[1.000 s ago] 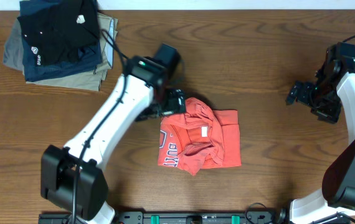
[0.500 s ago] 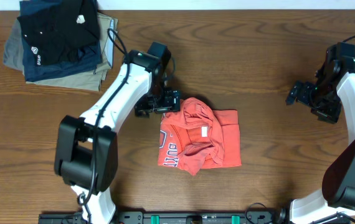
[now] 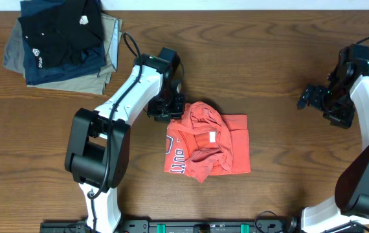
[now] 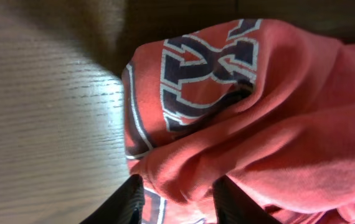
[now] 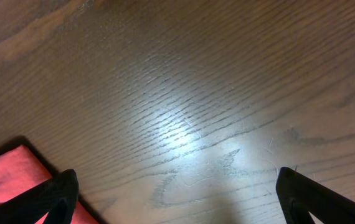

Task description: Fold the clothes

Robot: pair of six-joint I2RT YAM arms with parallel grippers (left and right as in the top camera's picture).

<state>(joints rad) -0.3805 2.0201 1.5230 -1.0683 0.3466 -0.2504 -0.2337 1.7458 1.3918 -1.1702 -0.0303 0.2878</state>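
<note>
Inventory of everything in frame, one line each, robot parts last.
T-shirt: 1, coral-red with navy lettering and a white tag, bunched at the middle of the table.
Stack of folded garments: 1, black over navy over khaki, far left corner.
Table: 1, brown wood, under everything.
Left gripper: 1, black on a white arm, pinching a fold at the shirt's far left edge.
Right gripper: 1, black on a white arm, open over bare wood at the right side.

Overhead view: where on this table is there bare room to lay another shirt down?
Widest bare wood lies between the red T-shirt and the right gripper; also the near-left corner, below the folded stack. Crowded where the left gripper meets the shirt.
</note>
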